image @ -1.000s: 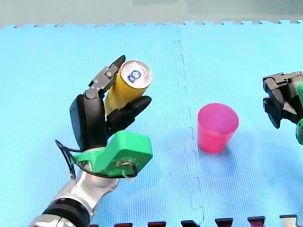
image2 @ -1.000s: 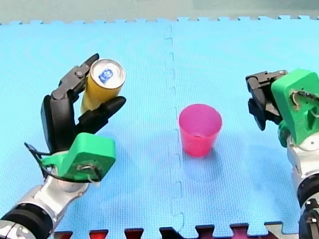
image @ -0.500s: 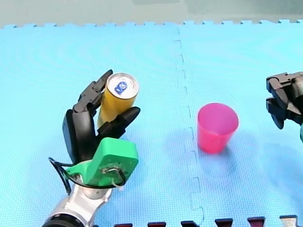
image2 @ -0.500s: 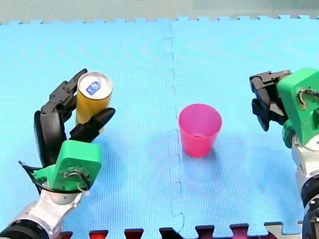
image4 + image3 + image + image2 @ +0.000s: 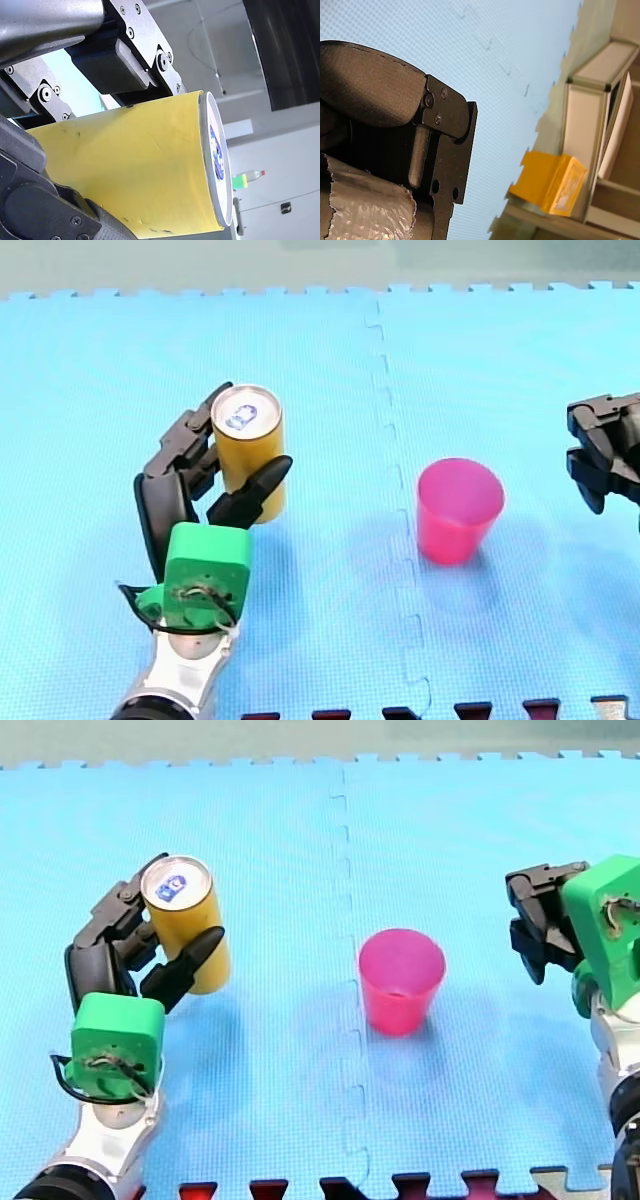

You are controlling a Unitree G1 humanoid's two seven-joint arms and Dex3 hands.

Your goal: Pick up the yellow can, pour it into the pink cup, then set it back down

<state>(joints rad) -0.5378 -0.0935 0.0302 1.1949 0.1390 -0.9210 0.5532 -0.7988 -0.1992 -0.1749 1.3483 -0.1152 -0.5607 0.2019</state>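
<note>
- The yellow cylindrical metal can (image 5: 250, 455) with a silver top and blue tab is upright, leaning only slightly, over the left half of the blue foam mat (image 5: 320, 360), well to the left of the mat's middle seam (image 5: 393, 430).
- Its base hangs clear above the mat; a faint shadow lies on the mat beside its foot.
- The left robot hand (image 5: 190, 495) is closed around the can's side: two black fingers (image 5: 185, 445) wrap the far-left side and the black thumb (image 5: 252, 498) presses across the near side.
- In the second wrist view the same can (image 5: 130, 165) lies clamped between black finger links, with its silver lid facing away from the palm.
- A green block (image 5: 205, 560) sits at that hand's wrist, nearer the mat's front edge.
- The pink plastic cup (image 5: 459, 510) stands upright, mouth up, just right of the seam and well apart from the can.
- The right robot hand (image 5: 540, 925) is at the mat's right edge, to the right of the cup, spread open with nothing in its grasp.
- In the first wrist view an orange-yellow box (image 5: 552, 182) lies beyond the mat's toothed edge, beside a pale cabinet (image 5: 582, 117).
</note>
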